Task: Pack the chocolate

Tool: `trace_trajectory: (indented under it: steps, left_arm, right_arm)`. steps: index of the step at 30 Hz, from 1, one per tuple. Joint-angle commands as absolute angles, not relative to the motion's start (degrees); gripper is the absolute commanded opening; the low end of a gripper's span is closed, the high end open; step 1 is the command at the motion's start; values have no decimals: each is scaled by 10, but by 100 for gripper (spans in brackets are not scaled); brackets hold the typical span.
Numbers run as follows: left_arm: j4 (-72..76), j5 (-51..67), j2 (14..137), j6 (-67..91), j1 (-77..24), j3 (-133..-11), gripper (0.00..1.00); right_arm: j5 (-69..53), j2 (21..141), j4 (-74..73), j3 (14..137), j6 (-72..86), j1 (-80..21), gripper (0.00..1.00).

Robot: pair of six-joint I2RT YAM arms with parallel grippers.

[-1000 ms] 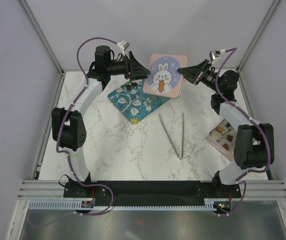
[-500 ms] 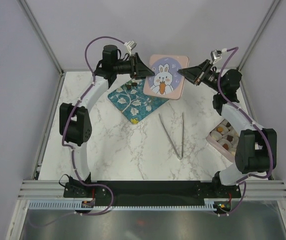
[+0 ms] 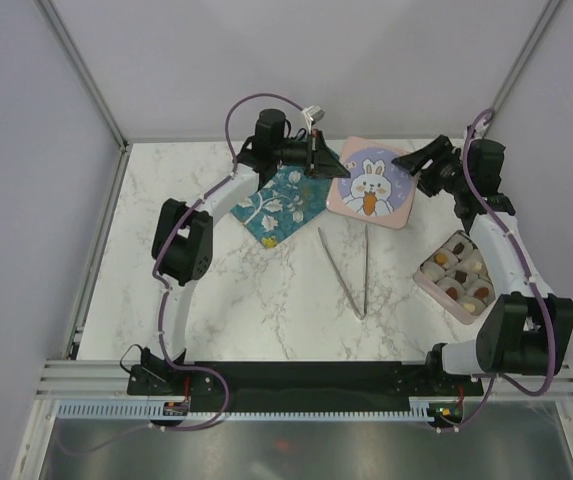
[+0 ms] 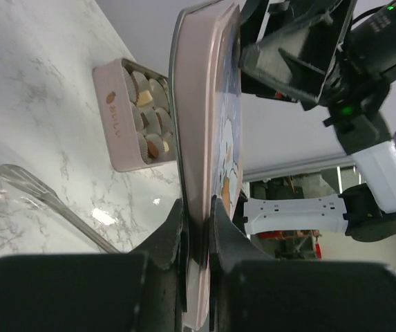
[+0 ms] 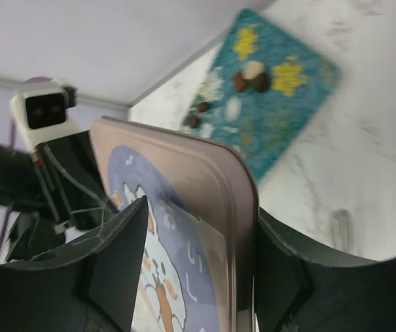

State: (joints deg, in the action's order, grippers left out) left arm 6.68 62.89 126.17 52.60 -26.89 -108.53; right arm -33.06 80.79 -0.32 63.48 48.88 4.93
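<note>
Shifted rightward along the far edge of the table [image 3: 266, 300], the lid [image 3: 369, 187] is clamped by the left gripper [image 4: 196, 207]; with the right gripper [image 5: 198, 207] spread apart, it could be dropped.

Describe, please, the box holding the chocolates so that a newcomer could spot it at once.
On the white marble table, look to the right edge, past the metal tongs. There lies a shallow pink rectangular tin filled with small chocolates in paper cups. Unlike the pink rabbit lid and the teal tray, it alone holds neat rows of cups.
</note>
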Motion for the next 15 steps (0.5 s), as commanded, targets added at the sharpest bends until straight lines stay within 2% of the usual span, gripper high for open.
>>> trace_trajectory:
  steps: [1,3,4,8,15]
  left_arm:
    - [133,637,1293,576,-302,-1114,2]
    - [182,636,1308,606,-324,-1113,2]
    - [204,637,1323,619,-340,-1114,2]
    - [264,640,1367,665,-375,-1135,2]
    - [372,635,1399,739,-393,-1136,2]
  right_arm:
    - [-77,749,-245,700,416,57,65]
    - [-19,733,-330,707,416,64,75]
    - [59,717,-362,716,419,65,77]
    - [186,668,-470,708,434,76,78]
    - [214,589,-484,672,390,107,84]
